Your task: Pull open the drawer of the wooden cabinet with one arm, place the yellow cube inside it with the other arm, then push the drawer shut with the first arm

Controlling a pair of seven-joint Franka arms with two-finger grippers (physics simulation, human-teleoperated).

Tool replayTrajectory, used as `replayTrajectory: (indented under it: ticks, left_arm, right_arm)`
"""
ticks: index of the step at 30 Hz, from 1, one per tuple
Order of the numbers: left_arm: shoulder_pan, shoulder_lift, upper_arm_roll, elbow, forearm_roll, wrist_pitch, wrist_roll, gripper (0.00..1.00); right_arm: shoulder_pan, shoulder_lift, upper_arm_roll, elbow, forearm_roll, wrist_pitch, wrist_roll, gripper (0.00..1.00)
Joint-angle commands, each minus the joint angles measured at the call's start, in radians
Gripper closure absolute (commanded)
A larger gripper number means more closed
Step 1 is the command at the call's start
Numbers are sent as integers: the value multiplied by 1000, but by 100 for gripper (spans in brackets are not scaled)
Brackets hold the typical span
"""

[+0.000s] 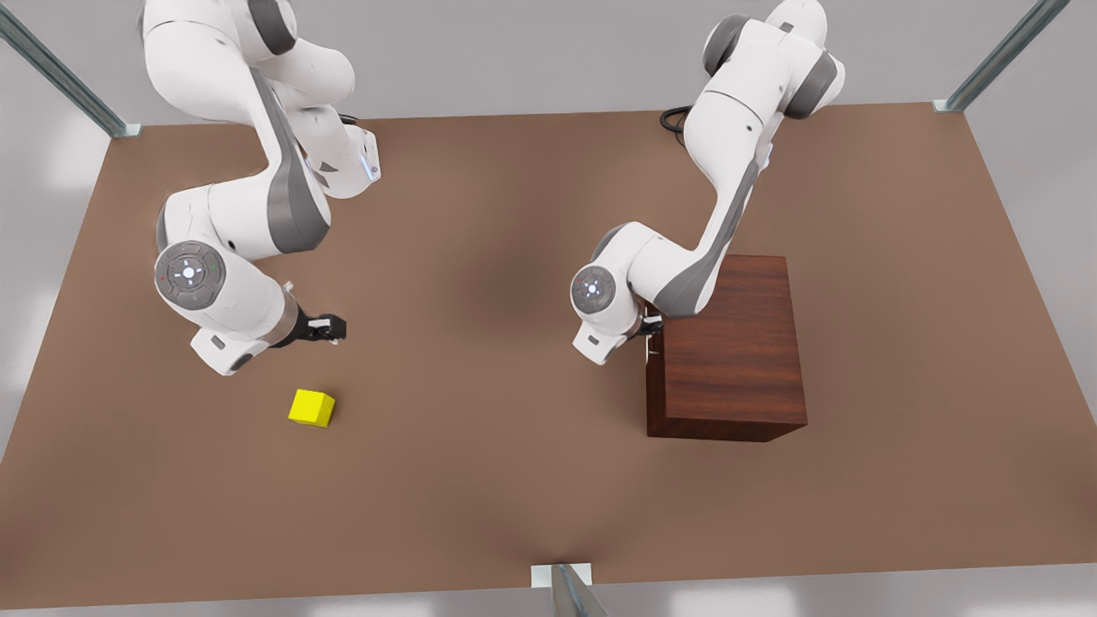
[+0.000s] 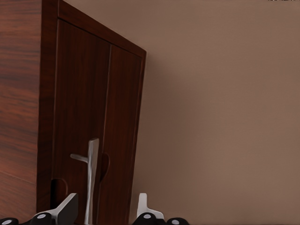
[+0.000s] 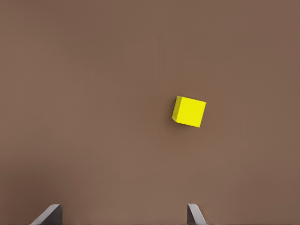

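Drawer (image 2: pixel 79 103), shut flush in the wooden cabinet (image 1: pixel 728 343). Front view first: cabinet standing on the desk (image 1: pixel 514 471), toward the front view's right edge. Left gripper (image 1: pixel 651 326) pressed up against the cabinet's front face; finger spread impossible to read from here. Yellow cube (image 1: pixel 311 408) lying loose toward the front view's left edge, well apart from the cabinet. Right gripper (image 1: pixel 330 328) hovering near the cube, just behind it and not touching.

Left wrist view: silver bar handle (image 2: pixel 92 168) standing proud of the drawer front, left gripper (image 2: pixel 105 211) spread open with a finger on either side of the bar, not yet clamped. Judged stiff and smooth, so best taken at mid-bar and pulled straight out; likely to slide with some drag, and a skewed pull could bind.

Right wrist view: yellow cube (image 3: pixel 190 111) on bare desk, turned slightly askew to the right gripper (image 3: pixel 122 215), fingers spread wide and holding nothing. Probably light, rigid, flat-sided; best pinched across two opposite faces after squaring the wrist to them.
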Motion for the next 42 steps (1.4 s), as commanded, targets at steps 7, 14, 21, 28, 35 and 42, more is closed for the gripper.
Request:
replayTrajectory:
  ticks: [7, 14, 21, 28, 35, 42]
  left_arm:
    - [3, 6, 2, -19, 11, 49, -176, 29]
    - [0, 13, 2, -29, 8, 64, -181, 29]
    - [-18, 20, -3, -17, 8, 64, -205, 29]
    - [-54, 63, -5, 64, 5, 55, -247, 29]
    - [-78, 108, -5, 153, -1, 52, -279, 29]
    - [-109, 135, -6, 192, -1, 53, -355, 29]
  right_arm:
    - [-172, 117, -2, -131, 0, 310, -13, 0]
    - [-238, 282, -6, -95, 57, 386, -13, 0]
    - [-226, 325, -6, -103, 35, 437, -10, 0]
    - [-224, 357, -2, -158, 8, 432, -25, 0]
    - [-227, 346, 0, -221, 8, 437, -40, 0]
    - [-227, 381, -2, -230, 8, 558, -39, 0]
